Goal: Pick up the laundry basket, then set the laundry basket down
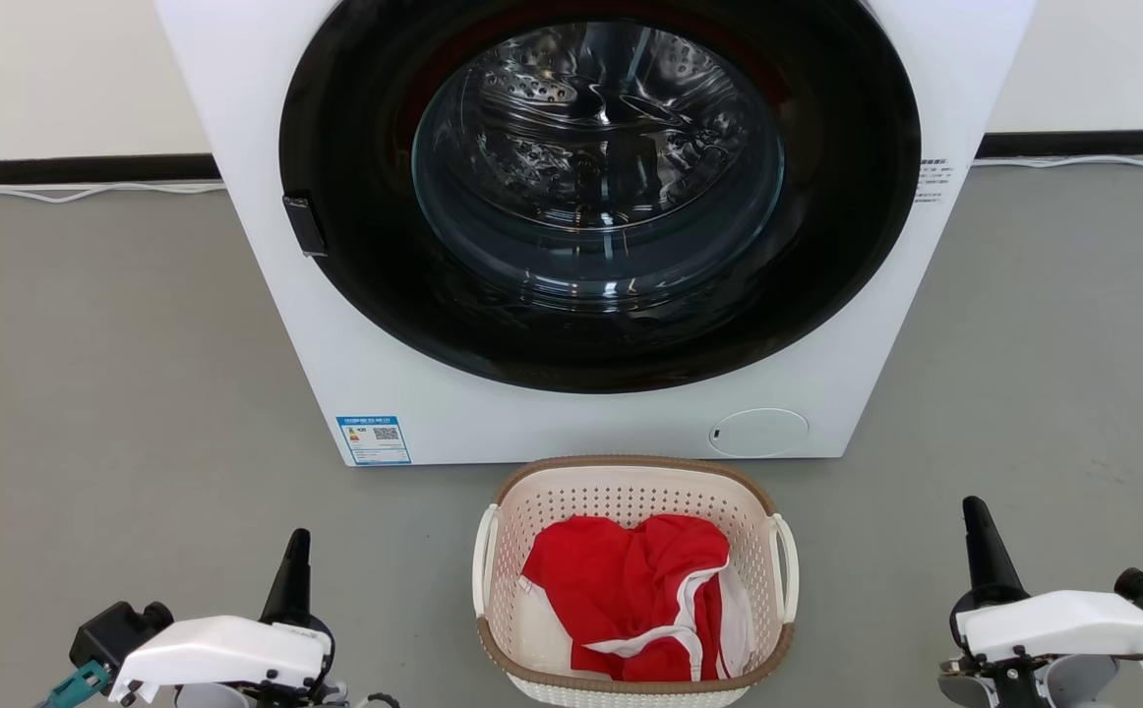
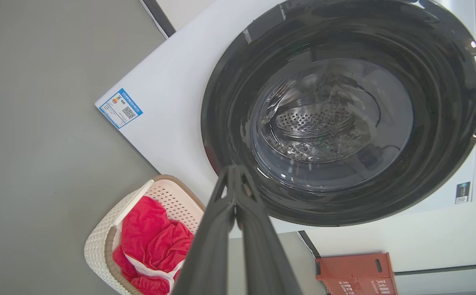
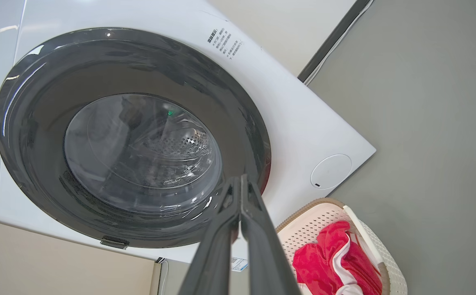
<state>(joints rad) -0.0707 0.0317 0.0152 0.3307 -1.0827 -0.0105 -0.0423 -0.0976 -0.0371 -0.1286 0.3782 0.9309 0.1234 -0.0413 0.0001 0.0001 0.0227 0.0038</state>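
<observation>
One small cream-white perforated plastic laundry basket (image 1: 631, 492), brown-rimmed with white loop handles, holding a crumpled red-and-white garment (image 1: 631, 590), stands on the grey floor (image 1: 90, 393) just before the white front-loading washer (image 1: 267, 246), between the left gripper (image 1: 298, 541) and right gripper (image 1: 973, 511), both closed, empty, apart from it.

light: bright, even | shadows: soft | glare: washer door (image 1: 596, 167) reflections | wrist views: edges bowed

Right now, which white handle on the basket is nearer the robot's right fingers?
The handle on the laundry basket's right side, facing the right fingers. The other handle faces the left fingers.
</observation>
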